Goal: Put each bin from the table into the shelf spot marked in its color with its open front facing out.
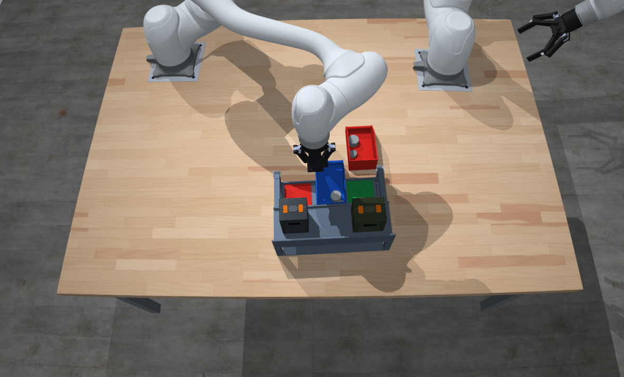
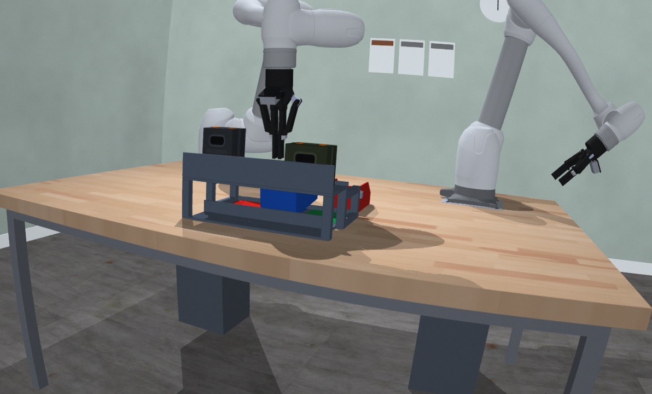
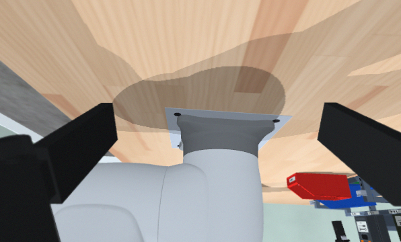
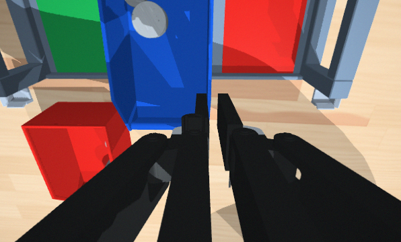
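Blue bin (image 1: 328, 180) (image 2: 281, 200) (image 3: 342, 204) (image 4: 167, 70) juts from shelf (image 1: 329, 247) (image 2: 257, 168) (image 3: 385, 213) (image 4: 358, 44). Right tool (image 1: 317, 164) (image 2: 278, 156) (image 3: 336, 222) (image 4: 212, 95) clenched, empty, perhaps for pushing, I judge. Left tool (image 1: 524, 44) (image 2: 558, 179) (image 3: 215, 121) released, clear of the work.

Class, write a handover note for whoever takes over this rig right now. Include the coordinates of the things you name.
Left claw (image 1: 522, 44) (image 2: 559, 179) (image 3: 217, 121): open, beyond the table edge.
Right claw (image 1: 316, 168) (image 2: 278, 157) (image 3: 337, 224) (image 4: 212, 95): shut on nothing, near the blue bin (image 1: 328, 180) (image 2: 281, 200) (image 3: 343, 203) (image 4: 160, 64).
Done: blue bin partly in the shelf (image 1: 331, 247) (image 2: 255, 171) (image 3: 384, 212) (image 4: 345, 60), parts inside.
Left: push it in; place the red bin (image 1: 365, 148) (image 2: 363, 196) (image 3: 321, 186) (image 4: 76, 114), on the table with parts, on the red mark (image 1: 298, 191) (image 2: 246, 203) (image 4: 261, 33). No green bin seen.
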Controlling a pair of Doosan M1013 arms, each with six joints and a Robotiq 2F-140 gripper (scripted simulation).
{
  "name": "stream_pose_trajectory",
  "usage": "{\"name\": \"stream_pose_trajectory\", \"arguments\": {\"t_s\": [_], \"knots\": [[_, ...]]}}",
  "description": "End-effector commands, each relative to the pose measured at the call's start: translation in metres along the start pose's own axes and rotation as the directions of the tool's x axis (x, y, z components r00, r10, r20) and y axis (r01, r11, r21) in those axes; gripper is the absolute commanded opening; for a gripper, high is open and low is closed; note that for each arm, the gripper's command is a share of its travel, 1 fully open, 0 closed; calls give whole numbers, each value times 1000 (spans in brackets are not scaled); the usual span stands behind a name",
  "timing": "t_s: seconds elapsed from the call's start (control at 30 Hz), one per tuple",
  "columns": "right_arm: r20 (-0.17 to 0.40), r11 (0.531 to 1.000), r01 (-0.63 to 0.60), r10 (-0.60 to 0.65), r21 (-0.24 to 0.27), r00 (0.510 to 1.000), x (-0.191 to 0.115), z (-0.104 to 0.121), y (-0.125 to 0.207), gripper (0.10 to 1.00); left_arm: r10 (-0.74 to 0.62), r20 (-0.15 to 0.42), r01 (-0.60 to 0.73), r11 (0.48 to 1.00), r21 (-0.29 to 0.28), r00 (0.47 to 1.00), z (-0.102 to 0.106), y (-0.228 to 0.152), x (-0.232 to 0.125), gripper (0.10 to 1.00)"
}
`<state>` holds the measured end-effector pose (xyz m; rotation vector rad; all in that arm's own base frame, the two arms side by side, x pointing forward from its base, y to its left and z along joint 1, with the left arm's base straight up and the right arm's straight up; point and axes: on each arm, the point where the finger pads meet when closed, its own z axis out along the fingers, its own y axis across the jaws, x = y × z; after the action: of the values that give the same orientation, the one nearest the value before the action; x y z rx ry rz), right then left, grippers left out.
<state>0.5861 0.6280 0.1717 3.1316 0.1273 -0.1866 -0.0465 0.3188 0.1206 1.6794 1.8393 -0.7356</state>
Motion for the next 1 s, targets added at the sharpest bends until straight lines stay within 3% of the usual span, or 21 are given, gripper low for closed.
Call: {"name": "stream_pose_trajectory", "arguments": {"t_s": [0.0,0.97], "knots": [[-1,1000,0,0,1,1000,-1,-6,0,154,0,-1,0,1000,0,1000,0,0,0,1000],[-1,1000,0,0,1,1000,-3,-24,0,154,0,-1,0,1000,0,1000,0,0,0,1000]]}}
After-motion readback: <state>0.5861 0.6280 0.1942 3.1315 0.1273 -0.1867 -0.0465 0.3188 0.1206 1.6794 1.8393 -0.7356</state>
